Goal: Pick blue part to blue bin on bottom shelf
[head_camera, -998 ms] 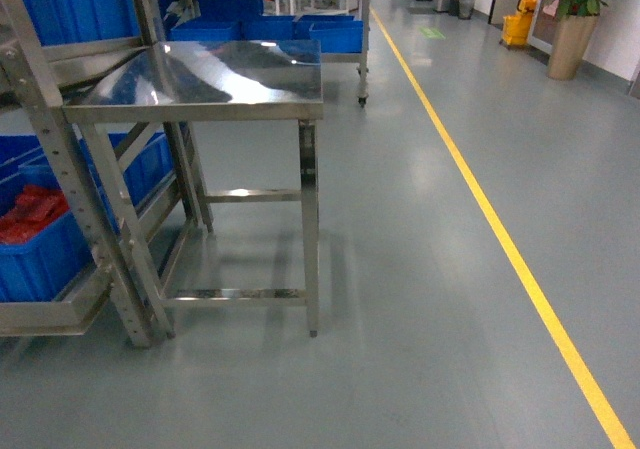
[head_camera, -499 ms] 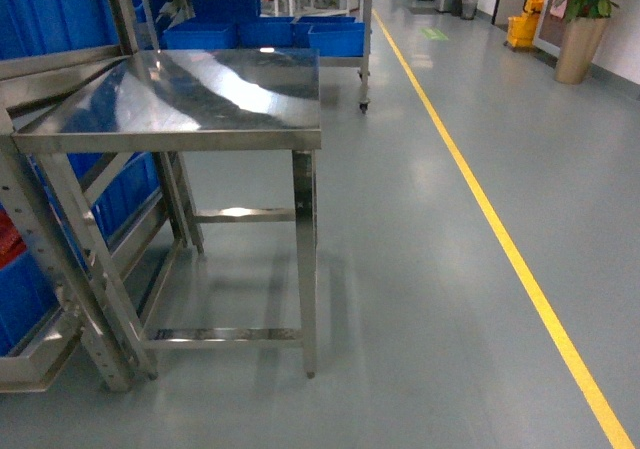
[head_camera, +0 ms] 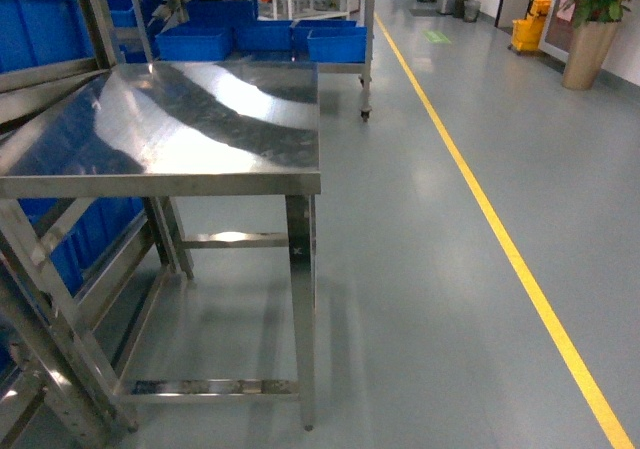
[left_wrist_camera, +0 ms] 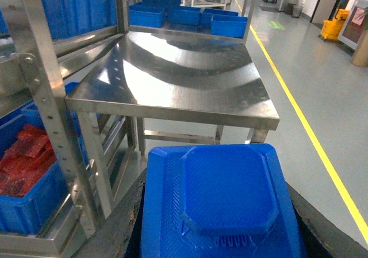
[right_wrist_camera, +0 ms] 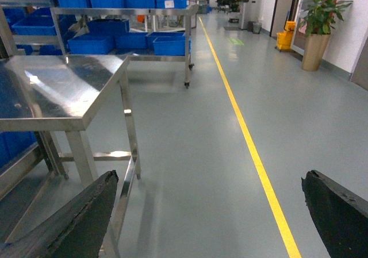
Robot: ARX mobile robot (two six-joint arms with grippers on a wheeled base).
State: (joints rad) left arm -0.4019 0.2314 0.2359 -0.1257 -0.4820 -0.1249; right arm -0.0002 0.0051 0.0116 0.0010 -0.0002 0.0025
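A: Moved: steel table (head_camera: 180, 139), now nearer in head view. Blue part (left_wrist_camera: 221, 197)?
B: Clamped in left gripper (left_wrist_camera: 221, 215) for transit; bottom shelf (left_wrist_camera: 34, 243) left of it. Right gripper (right_wrist_camera: 207, 212): spread wide, empty

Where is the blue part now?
In the left wrist view, the blue part fills the bottom centre, between the left gripper's fingers, before the steel table.
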